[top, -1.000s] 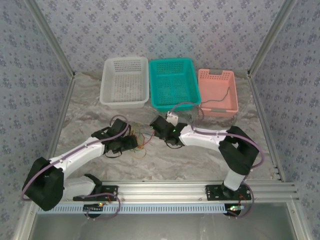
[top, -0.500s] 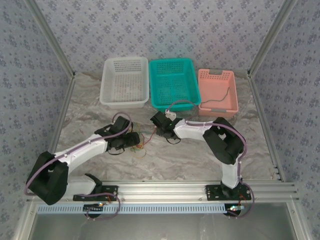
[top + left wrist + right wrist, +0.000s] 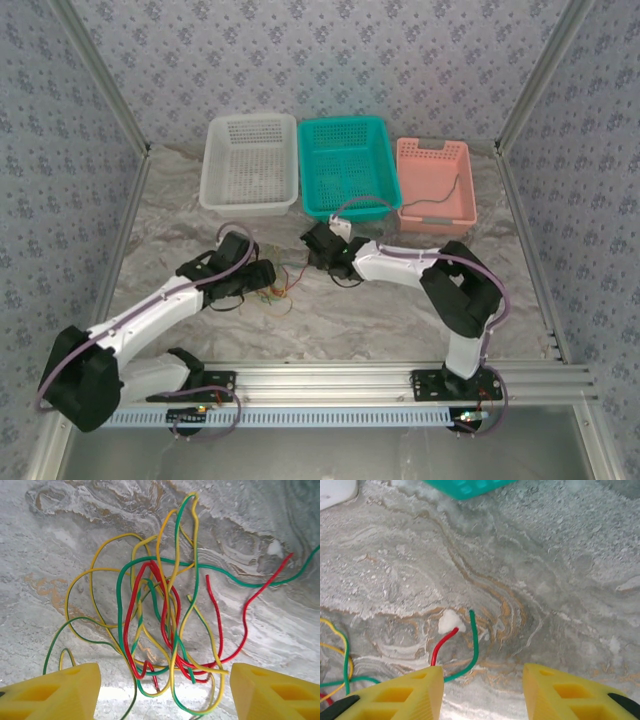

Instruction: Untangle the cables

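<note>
The cables (image 3: 165, 615) are a loose tangle of thin yellow, green and red wires lying on the marbled table (image 3: 60, 535), seen between the arms as a small bundle (image 3: 281, 286). My left gripper (image 3: 165, 695) hovers open at the tangle's near side, and the lowest loops lie between its yellow fingers (image 3: 55, 692). From above, this gripper (image 3: 266, 277) sits just left of the bundle. My right gripper (image 3: 482, 695) is open with nothing held. A red wire end (image 3: 444, 641) and a green wire end (image 3: 474, 640) lie just ahead of its left finger (image 3: 395, 695). From above it (image 3: 318, 250) stands right of the bundle.
Three baskets stand at the back: white (image 3: 250, 162), teal (image 3: 346, 165) and pink (image 3: 434, 184), the pink one holding a thin black wire (image 3: 447, 196). The teal basket's edge (image 3: 470, 487) is close ahead of the right gripper. Aluminium rail (image 3: 330, 380) runs along the near edge.
The right gripper has barely moved, still close to the teal basket, with its elbow folding. The left gripper has crept slightly forward at the tangle. Both stay open.
</note>
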Robot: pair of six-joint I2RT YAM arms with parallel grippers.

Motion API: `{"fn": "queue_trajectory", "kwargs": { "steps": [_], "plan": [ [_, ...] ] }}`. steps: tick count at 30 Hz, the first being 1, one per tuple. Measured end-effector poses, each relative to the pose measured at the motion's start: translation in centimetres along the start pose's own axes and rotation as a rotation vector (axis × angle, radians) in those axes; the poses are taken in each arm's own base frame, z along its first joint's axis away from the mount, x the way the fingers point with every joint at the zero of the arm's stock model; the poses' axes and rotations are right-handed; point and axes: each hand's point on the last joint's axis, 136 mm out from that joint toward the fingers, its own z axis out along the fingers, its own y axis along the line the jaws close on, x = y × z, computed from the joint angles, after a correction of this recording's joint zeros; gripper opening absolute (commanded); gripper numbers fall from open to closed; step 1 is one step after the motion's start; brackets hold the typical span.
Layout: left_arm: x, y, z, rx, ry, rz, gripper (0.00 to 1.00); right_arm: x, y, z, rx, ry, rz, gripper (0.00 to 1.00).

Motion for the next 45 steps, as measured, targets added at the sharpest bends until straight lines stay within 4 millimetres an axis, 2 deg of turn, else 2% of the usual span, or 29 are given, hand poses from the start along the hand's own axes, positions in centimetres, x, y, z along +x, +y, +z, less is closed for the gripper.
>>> {"fn": "queue_trajectory", "kwargs": {
  "steps": [6,11,18,23,27,30,33,35,39,45],
  "plan": [
    [0.1,0.0,-0.9,0.012,-0.004,-0.008,0.69,-1.0,0.5,2.5,0.018,0.006,0.015,0.41],
    [0.5,0.2,-0.6,0.001,0.015,-0.006,0.69,-1.4,0.6,3.8,0.029,0.011,0.021,0.31],
    [0.9,0.2,0.8,-0.014,0.050,-0.005,0.68,-1.4,0.4,4.6,0.043,0.016,0.025,0.21],
    [1.1,0.3,2.1,-0.033,0.069,-0.003,0.68,-1.0,0.0,4.8,0.068,0.014,0.025,0.00],
    [1.2,0.3,3.4,-0.045,0.079,-0.002,0.66,-0.8,-0.2,4.3,0.084,-0.010,0.014,0.00],
    [1.6,0.5,4.9,-0.068,0.101,0.001,0.57,-0.3,-0.2,2.3,0.099,-0.033,-0.020,0.00],
    [1.9,1.3,6.4,-0.109,0.114,0.007,0.27,-0.7,0.2,-0.6,0.085,-0.072,-0.037,0.00],
    [1.8,1.7,7.1,-0.136,0.104,0.010,0.01,-1.2,0.0,-2.8,0.069,-0.100,-0.037,0.00],
    [0.8,1.0,7.5,-0.134,0.068,0.031,0.00,-2.7,-2.5,-6.8,0.058,-0.157,-0.014,0.00],
    [0.0,-0.2,7.0,-0.093,0.034,0.062,0.00,-6.2,-8.4,-12.0,0.066,-0.237,0.044,0.00]
  ]
}}
